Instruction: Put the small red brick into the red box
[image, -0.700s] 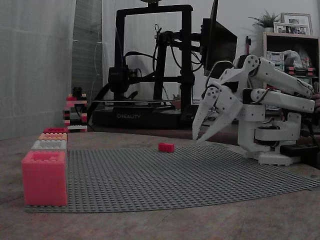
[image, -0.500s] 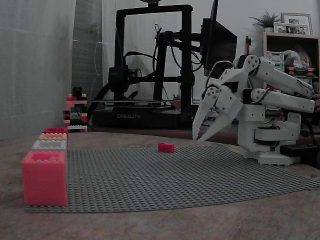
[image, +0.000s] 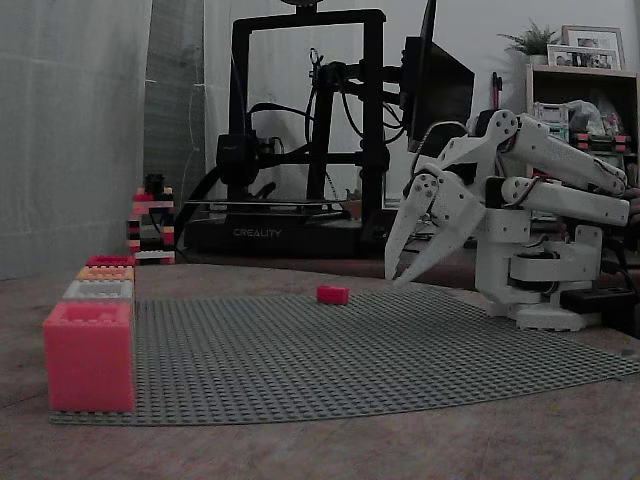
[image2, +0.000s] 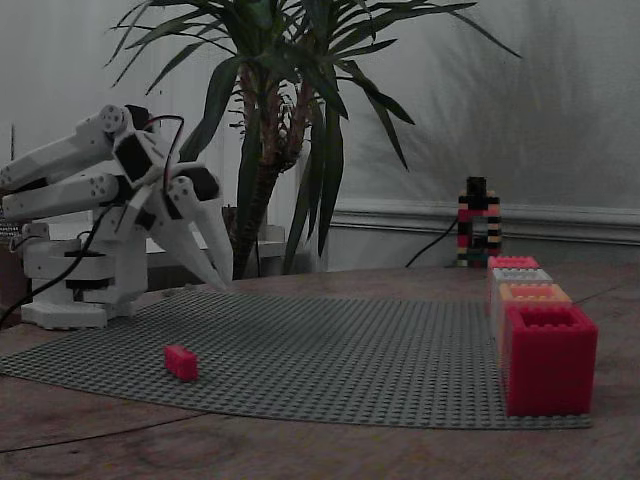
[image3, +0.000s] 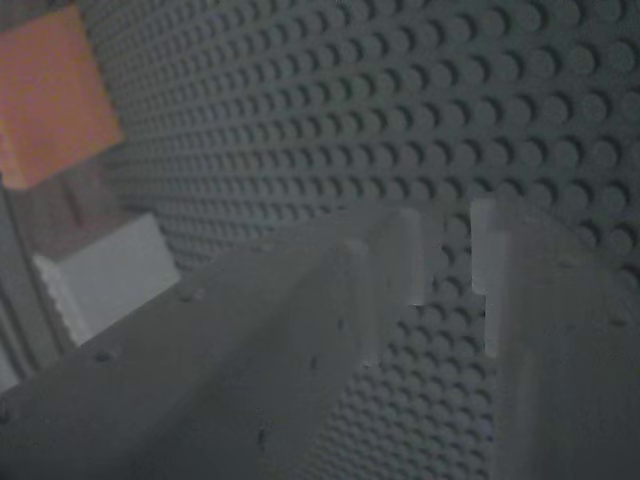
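Note:
The small red brick lies alone on the grey studded baseplate. The red box is an end box of a row along the baseplate's edge, far across from the arm. My white gripper hangs tips-down just above the baseplate's edge by the arm's base, a short way from the brick. Its fingers stand shut; in the wrist view the gripper shows only studs behind it.
The row also holds an orange box, a grey box and a big pink-coral box. A brick tower and a 3D printer stand behind; a plant stands by the arm.

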